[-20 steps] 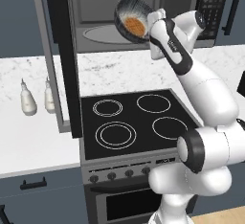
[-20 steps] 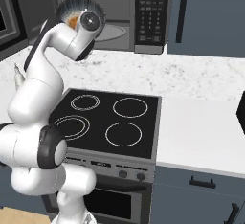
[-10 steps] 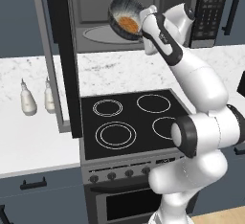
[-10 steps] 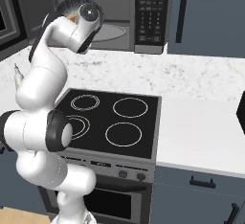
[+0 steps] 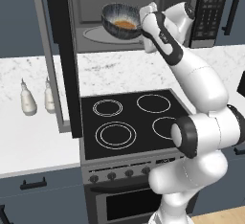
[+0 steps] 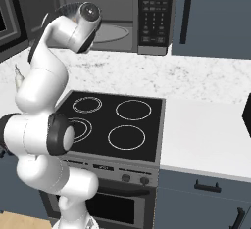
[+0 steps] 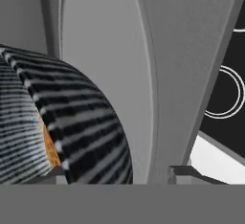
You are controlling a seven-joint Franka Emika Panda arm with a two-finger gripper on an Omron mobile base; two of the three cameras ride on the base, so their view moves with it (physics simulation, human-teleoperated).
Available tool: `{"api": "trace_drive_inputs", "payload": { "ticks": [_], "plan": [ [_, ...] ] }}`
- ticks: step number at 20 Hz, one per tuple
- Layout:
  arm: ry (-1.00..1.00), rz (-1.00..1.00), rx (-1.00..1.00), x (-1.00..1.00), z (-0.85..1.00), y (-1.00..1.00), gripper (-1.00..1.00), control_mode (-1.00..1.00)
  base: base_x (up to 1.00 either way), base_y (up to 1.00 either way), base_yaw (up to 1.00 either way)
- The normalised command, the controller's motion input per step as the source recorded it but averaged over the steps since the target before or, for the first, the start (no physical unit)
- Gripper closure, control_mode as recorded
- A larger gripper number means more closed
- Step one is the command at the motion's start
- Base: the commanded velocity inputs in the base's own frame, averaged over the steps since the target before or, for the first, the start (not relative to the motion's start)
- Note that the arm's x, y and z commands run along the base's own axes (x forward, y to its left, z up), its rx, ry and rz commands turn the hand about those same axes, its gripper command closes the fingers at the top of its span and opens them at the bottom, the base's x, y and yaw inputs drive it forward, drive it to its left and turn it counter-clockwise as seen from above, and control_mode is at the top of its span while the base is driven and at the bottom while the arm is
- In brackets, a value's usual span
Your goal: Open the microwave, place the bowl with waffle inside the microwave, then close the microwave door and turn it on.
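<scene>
While the grey-framed black-window microwave door (image 5: 61, 55) hangs open at left, the dark ribbed glassy bowl (image 5: 120, 21) with golden waffle (image 5: 125, 24) sits over the grey turntable (image 5: 98, 34); jaws part-spread just right of its rim, grip unclear.

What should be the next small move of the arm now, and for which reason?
Probably draw the end effector straight back out of the microwave. The bowl with the waffle appears to sit inside, above the turntable, and the fingertips seem spread apart beside its ribbed wall. The microwave door stands wide open, so it needs closing next.
</scene>
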Motion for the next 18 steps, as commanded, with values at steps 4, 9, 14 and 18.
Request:
{"api": "trace_drive_inputs", "payload": {
  "ticks": [4,9,14,18],
  "plan": [
    [-0.20,0.01,0.07,-0.22,0.00,0.00,-1.00,-1.00,0.00,0.00,0.00],
    [-0.22,0.02,0.11,-0.36,0.00,0.00,-1.00,-1.00,0.00,0.00,0.00],
    [-0.21,0.01,0.09,-0.56,0.00,0.00,-1.00,-1.00,0.00,0.00,0.00],
    [-0.12,0.00,-0.01,-0.71,-0.10,-0.07,-1.00,-1.00,0.00,0.00,0.00]
  ]
}}
